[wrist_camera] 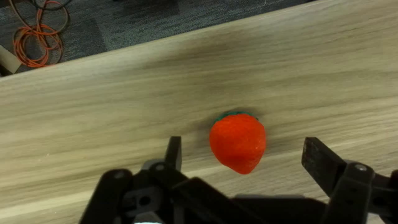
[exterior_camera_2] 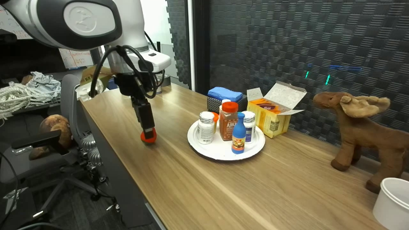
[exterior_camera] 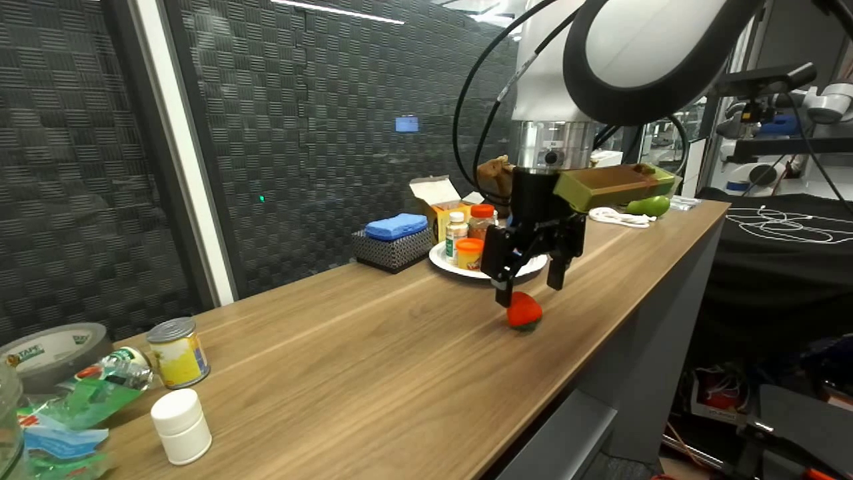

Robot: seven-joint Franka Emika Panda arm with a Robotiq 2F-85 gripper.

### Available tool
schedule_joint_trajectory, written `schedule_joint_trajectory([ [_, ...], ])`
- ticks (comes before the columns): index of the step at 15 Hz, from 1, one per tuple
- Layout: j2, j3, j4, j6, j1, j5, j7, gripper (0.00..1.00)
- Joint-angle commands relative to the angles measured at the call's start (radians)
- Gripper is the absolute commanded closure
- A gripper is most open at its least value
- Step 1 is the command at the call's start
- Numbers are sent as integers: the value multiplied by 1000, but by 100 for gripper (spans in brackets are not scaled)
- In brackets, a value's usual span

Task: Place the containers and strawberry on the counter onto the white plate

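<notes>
The red strawberry (exterior_camera: 524,312) with green leaves lies on the wooden counter; it also shows in the other views (exterior_camera_2: 149,137) (wrist_camera: 238,141). My gripper (wrist_camera: 242,150) is open, its fingers either side of the strawberry and apart from it, seemingly just above; the gripper shows in both exterior views (exterior_camera: 529,289) (exterior_camera_2: 148,131). The white plate (exterior_camera_2: 227,156) holds several containers: a red-lidded jar (exterior_camera_2: 228,124), a blue bottle (exterior_camera_2: 239,135), white bottles (exterior_camera_2: 206,129) and an orange-lidded tub (exterior_camera: 469,257). A small white bottle (exterior_camera: 181,430) and a yellow can (exterior_camera: 180,357) stand on the counter away from the plate.
A patterned box (exterior_camera: 393,248) with a blue cloth and an open yellow box (exterior_camera_2: 271,118) stand behind the plate. A brown plush moose (exterior_camera_2: 367,140) and white tub (exterior_camera_2: 391,204) are beyond. Tape (exterior_camera: 56,353) and wrappers lie near the can. The counter's edge (wrist_camera: 199,31) runs past the strawberry.
</notes>
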Motion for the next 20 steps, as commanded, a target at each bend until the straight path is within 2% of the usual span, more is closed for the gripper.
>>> schedule_joint_trajectory([
  [1, 5, 2, -4, 21, 6, -8, 0, 0],
  [8, 56, 0, 10, 17, 15, -1, -11, 0],
  [9, 64, 0, 13, 26, 16, -7, -9, 25],
  [10, 70, -1, 16, 37, 17, -18, -2, 26],
  [16, 76, -5, 25, 83, 18, -52, 3, 73],
  [20, 28, -9, 28, 65, 15, -50, 9, 74],
])
